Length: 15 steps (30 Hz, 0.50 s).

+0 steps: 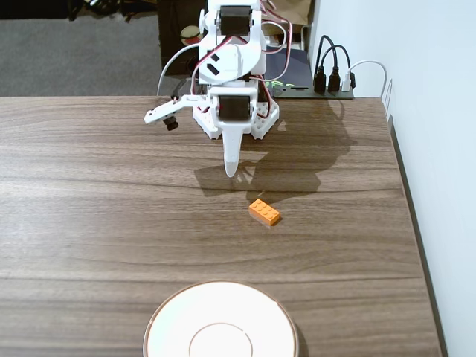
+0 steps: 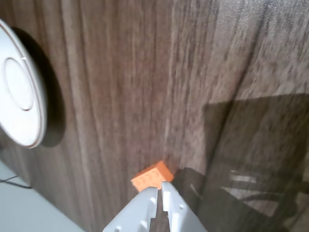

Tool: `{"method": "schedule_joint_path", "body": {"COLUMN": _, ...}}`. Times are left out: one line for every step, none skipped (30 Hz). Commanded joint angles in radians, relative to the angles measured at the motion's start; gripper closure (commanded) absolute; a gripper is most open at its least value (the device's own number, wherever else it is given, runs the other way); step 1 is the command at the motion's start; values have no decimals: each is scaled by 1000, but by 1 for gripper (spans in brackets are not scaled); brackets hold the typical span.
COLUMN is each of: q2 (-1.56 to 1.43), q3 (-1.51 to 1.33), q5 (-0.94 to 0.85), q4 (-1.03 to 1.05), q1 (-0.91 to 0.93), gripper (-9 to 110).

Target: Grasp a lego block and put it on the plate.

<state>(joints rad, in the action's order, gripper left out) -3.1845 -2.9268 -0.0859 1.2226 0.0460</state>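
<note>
With my gripper (image 2: 160, 189) poised above the orange lego block (image 1: 265, 213), jaws together and empty, the block lies on the worktop (image 1: 89, 223), well apart from the plate (image 1: 221, 327): grasp and transfer remain.

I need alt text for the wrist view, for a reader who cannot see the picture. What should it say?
A white two-finger gripper, fingers nearly together, enters from the bottom edge just short of a small orange lego block lying on a dark wood-grain table. A round white plate with a thin brown rim sits at the left edge, empty in the part shown.
</note>
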Motion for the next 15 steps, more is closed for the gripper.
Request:
{"method": "schedule_joint_path", "body": {"q2": 52, "q3": 32, "q5": -31, "q4": -43, "q1": -3, "gripper": 101}}
{"method": "schedule_joint_path", "body": {"q2": 75, "q3": 35, "q5": -35, "q4": -55, "q1": -2, "gripper": 101}}
{"method": "schedule_joint_path", "body": {"q2": 95, "q3": 40, "q5": -35, "q4": -69, "q1": 0, "gripper": 101}}
{"method": "schedule_joint_path", "body": {"q2": 115, "q3": 43, "q5": -40, "q4": -83, "q1": 0, "gripper": 101}}
{"method": "schedule_joint_path", "body": {"q2": 135, "q3": 52, "q5": -44, "q4": -94, "q1": 2, "gripper": 101}}
{"method": "schedule_joint_path", "body": {"q2": 150, "q3": 63, "q5": -51, "q4": -103, "q1": 2, "gripper": 101}}
{"method": "schedule_joint_path", "body": {"q2": 166, "q3": 78, "q5": -63, "q4": -107, "q1": 3, "gripper": 101}}
{"method": "schedule_joint_path", "body": {"q2": 183, "q3": 100, "q5": -81, "q4": -109, "q1": 3, "gripper": 101}}
{"method": "schedule_joint_path", "body": {"q2": 198, "q3": 120, "q5": -97, "q4": -109, "q1": 5, "gripper": 101}}
{"method": "schedule_joint_path", "body": {"q2": 215, "q3": 141, "q5": -117, "q4": -109, "q1": 6, "gripper": 101}}
{"method": "schedule_joint_path", "body": {"q2": 236, "q3": 166, "q5": -144, "q4": -109, "q1": 8, "gripper": 101}}
{"method": "schedule_joint_path", "body": {"q2": 256, "q3": 190, "q5": -184, "q4": -109, "q1": 8, "gripper": 101}}
{"method": "schedule_joint_path", "body": {"q2": 285, "q3": 221, "q5": -235, "q4": -103, "q1": 9, "gripper": 101}}
{"method": "schedule_joint_path", "body": {"q2": 311, "q3": 249, "q5": -279, "q4": -101, "q1": 14, "gripper": 101}}
{"method": "schedule_joint_path", "body": {"q2": 339, "q3": 273, "q5": -341, "q4": -101, "q1": 18, "gripper": 101}}
